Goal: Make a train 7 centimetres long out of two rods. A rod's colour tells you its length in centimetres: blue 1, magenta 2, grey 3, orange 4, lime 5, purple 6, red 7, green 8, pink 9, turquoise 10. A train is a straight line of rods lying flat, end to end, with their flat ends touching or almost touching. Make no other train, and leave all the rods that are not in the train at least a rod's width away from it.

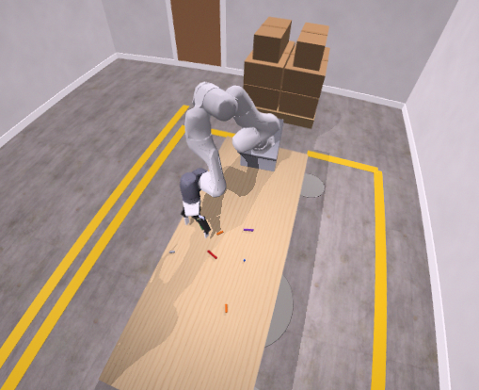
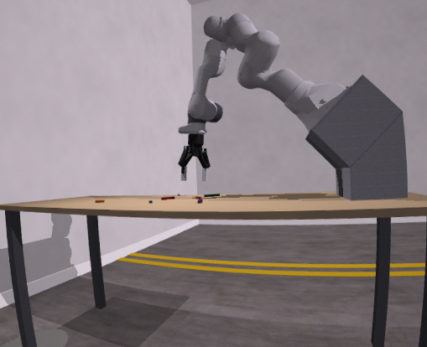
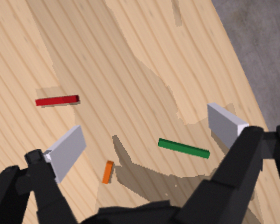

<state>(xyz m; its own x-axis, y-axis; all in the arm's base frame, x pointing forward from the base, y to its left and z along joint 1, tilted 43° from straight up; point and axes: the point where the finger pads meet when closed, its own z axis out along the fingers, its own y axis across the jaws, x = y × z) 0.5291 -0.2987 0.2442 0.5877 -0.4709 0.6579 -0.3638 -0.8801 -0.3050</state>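
Observation:
My gripper (image 1: 197,221) is open and empty, hovering well above the wooden table (image 1: 224,264) near its left edge; it also shows in the side view (image 2: 194,176). In the wrist view a green rod (image 3: 183,148) lies flat below, between the spread fingers. A short orange rod (image 3: 108,172) lies just left of it and apart from it, also seen from above (image 1: 220,233). A red rod (image 3: 57,101) (image 1: 212,254) lies further off. A grey rod (image 1: 171,251) lies near the left edge. A second orange rod (image 1: 226,308) lies alone at the near end.
A purple rod (image 1: 248,230) and a tiny blue rod (image 1: 244,260) lie right of centre. The arm's grey base (image 1: 260,157) stands at the table's far end, with stacked cardboard boxes (image 1: 287,71) behind it. No two rods touch.

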